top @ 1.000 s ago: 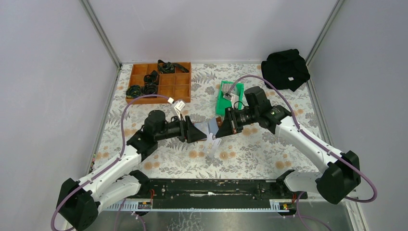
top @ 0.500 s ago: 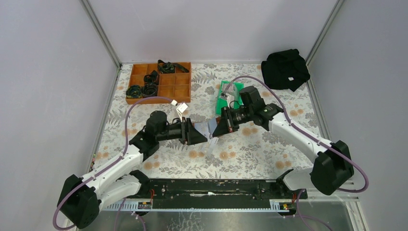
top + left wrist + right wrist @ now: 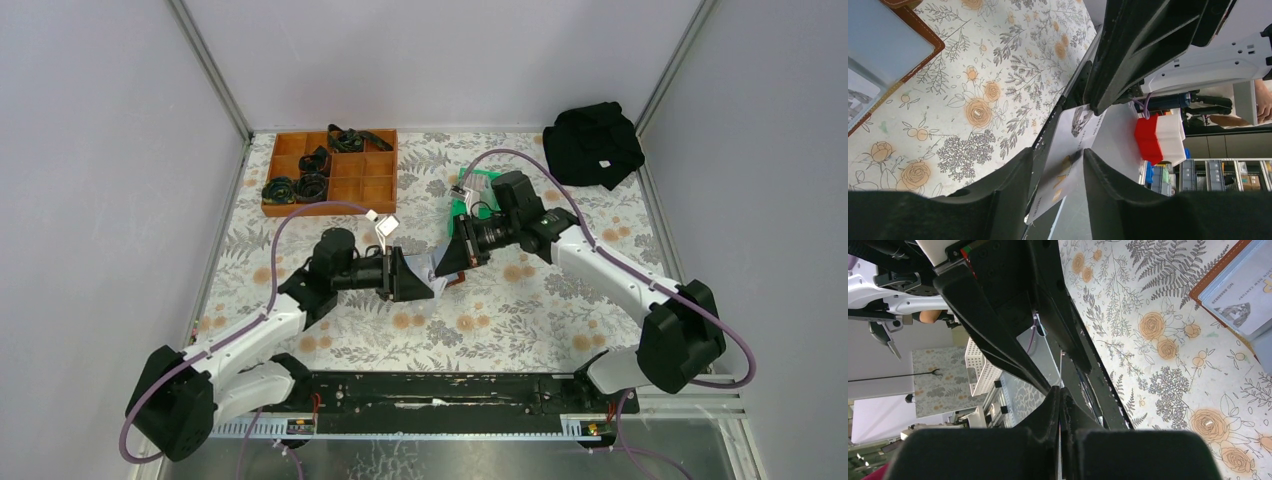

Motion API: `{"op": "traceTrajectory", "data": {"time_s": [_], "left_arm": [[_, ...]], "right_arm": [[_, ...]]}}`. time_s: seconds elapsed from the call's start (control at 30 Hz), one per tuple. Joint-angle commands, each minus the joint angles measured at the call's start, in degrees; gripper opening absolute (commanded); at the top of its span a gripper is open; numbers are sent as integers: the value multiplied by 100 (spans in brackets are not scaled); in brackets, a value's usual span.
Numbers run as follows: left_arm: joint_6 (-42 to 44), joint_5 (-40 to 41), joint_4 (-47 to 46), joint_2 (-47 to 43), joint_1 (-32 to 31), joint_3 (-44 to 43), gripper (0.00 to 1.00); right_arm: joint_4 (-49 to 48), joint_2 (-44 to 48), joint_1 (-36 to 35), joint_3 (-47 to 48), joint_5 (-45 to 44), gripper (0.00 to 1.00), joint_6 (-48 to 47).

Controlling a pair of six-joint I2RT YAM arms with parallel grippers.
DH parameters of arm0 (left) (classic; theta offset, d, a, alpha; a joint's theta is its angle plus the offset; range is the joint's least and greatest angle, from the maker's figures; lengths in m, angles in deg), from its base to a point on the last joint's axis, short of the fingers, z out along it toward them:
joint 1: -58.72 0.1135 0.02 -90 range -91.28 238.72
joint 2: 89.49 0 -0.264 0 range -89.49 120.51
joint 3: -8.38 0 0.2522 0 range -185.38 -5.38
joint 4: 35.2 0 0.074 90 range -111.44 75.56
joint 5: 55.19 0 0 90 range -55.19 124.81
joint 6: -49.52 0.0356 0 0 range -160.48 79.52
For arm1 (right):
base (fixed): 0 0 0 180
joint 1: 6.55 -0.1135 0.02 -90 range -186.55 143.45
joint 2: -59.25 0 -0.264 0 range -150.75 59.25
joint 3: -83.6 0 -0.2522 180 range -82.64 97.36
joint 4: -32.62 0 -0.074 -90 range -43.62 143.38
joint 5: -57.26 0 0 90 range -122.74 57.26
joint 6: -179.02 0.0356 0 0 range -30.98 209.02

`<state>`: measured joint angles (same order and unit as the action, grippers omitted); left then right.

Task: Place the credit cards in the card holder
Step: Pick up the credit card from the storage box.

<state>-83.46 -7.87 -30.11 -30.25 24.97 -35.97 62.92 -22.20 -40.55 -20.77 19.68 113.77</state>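
The right gripper (image 3: 1060, 390) has its two fingers pressed flat together on a credit card (image 3: 1082, 126), pinching it by one short end. In that arm's own wrist view the card is edge-on, only a fine pale line running out from between the fingertips.

The left gripper (image 3: 1058, 152) faces it tip to tip above the table (image 3: 560, 310), with its jaws about half apart. The free length of the card passes down the gap between its fingers (image 3: 1108, 190). Whether either pad actually touches the card cannot be told.

Seen from the left wrist, the card is thin, rectangular and white-faced. It has a small grey picture near the end the right gripper pinches and a few yellow-orange marks further along toward the left gripper's palm.

The card holder (image 3: 923, 36) lies opened flat on the floral cloth, just below and beyond the two sets of fingertips, off to one side of each. It has a brown leather border with stitching around a pale grey-blue inner pocket. A second card (image 3: 1235, 302), printed with a number and a small grey picture, sits inside one of its slots.

From above, the two grippers meet over the holder, and only a sliver of brown and grey shows between them. A green bin (image 3: 458, 212) lies close behind the right gripper's wrist. A wooden tray (image 3: 355, 185) and a black cloth (image 3: 592, 143) lie well away at the far side.
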Motion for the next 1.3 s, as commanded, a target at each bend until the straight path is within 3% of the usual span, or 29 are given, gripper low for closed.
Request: {"op": "traceTrajectory", "data": {"time_s": [0.0, 0.1, 0.53, 0.83, 1.27], "left_arm": [[2, -258, -484, 147, -25, -6, 43], [-8, -230, -498, 138, -25, 15, 39], [-161, -177, -500, -99, 156, 136, 40], [-177, -252, -484, -91, 194, 147, 34], [-211, -329, -464, -80, 199, 179, 14]], "right_arm": [[-149, -143, -41, 269, 260, 0, -80], [-94, -209, -37, 257, 298, 0, -153], [123, -165, 40, 70, 426, 0, -420], [112, -134, 112, 40, 475, 0, -429], [72, -217, 200, 73, 510, 0, -429]]}}
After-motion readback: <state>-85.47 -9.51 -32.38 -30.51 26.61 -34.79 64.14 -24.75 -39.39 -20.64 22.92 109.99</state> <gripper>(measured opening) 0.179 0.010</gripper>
